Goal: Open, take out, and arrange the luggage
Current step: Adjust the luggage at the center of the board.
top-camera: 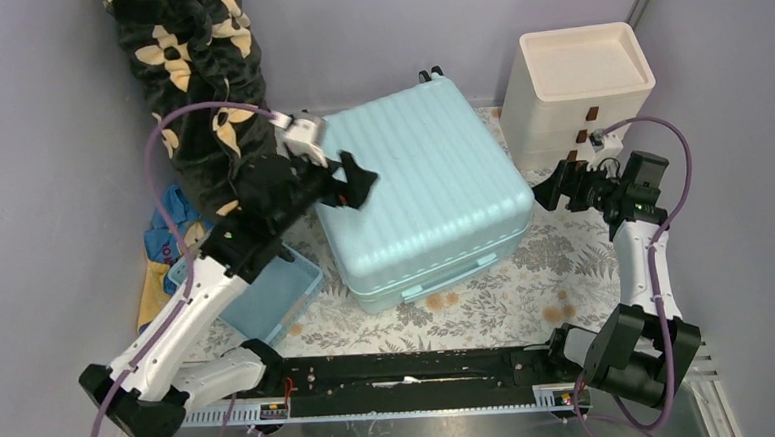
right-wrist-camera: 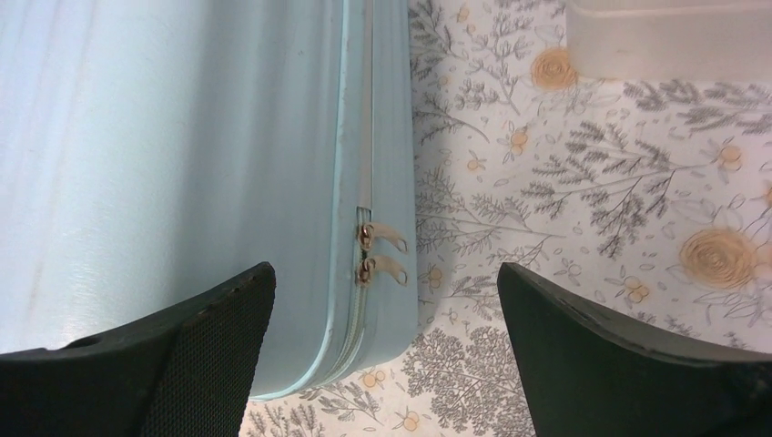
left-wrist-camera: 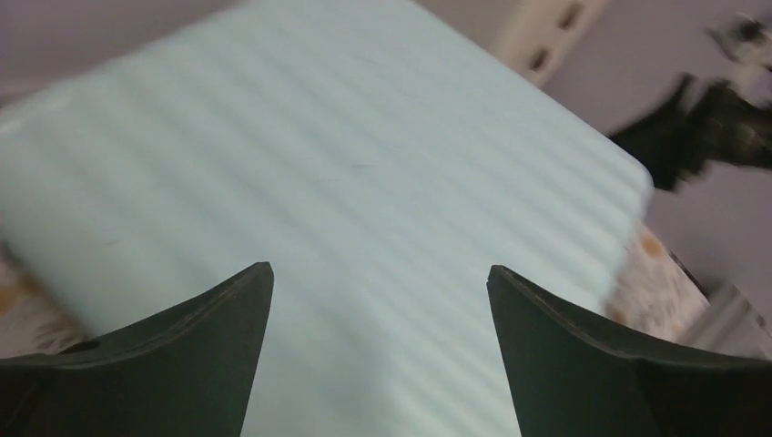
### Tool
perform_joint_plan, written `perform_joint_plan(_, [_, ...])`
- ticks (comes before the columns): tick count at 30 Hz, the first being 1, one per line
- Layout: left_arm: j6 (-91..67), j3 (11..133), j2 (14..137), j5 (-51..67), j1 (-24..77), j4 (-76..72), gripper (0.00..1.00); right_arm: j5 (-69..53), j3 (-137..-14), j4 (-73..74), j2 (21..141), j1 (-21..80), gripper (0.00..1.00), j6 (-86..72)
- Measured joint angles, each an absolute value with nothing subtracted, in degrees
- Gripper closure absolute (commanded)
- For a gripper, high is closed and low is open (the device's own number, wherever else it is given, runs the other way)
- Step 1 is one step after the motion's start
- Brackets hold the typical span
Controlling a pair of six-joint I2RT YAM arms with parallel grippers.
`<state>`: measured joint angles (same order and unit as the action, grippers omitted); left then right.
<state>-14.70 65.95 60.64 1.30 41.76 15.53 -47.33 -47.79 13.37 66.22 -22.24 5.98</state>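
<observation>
The luggage is a pale aqua ribbed hard-shell suitcase, lying flat and zipped shut on the floral mat. My left gripper hovers open over the left part of its lid; the left wrist view shows the ribbed shell between the spread fingers, nothing held. My right gripper stands open beside the luggage's right corner. In the right wrist view the suitcase's side and its two tan zipper pulls lie just above the gap of the right gripper.
A cream drawer unit stands at the back right, close behind the right gripper. A small blue basket sits under the left arm. A dark floral cloth hangs at the back left, with colourful cloths below it.
</observation>
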Motion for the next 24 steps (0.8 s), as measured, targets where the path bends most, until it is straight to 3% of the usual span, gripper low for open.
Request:
perform_joint_plan(4, [-19.4, 66.0, 60.6, 5.5, 24.7, 17.6, 0.41, -47.5, -51.8, 15.2, 66.3, -22.2, 0.00, 7.9])
perform_joint_plan(6, [-21.6, 66.0, 62.3, 8.5, 17.3, 17.9, 0.64, -47.8, -54.3, 16.0, 66.5, -22.2, 0.00, 9.0])
perform_joint_plan(8, [-23.3, 65.9, 64.8, 9.2, 11.1, 18.1, 0.72, -49.3, -56.8, 17.0, 67.0, -22.2, 0.00, 10.6])
perform_joint_plan(14, [-26.5, 63.8, 70.9, 6.3, 3.7, 18.2, 0.84, -57.4, -59.1, 19.1, 68.0, -22.3, 0.03, 16.2])
perform_joint_plan(20, [-26.7, 63.6, 77.1, 3.7, 3.7, 17.5, 0.95, -60.9, -63.1, 19.4, 72.9, -22.2, 0.25, 13.0])
perform_joint_plan(24, [-26.5, 63.6, 81.0, 2.7, 3.7, 17.2, 0.97, -61.3, -65.8, 19.8, 76.9, -21.5, 0.41, 10.2])
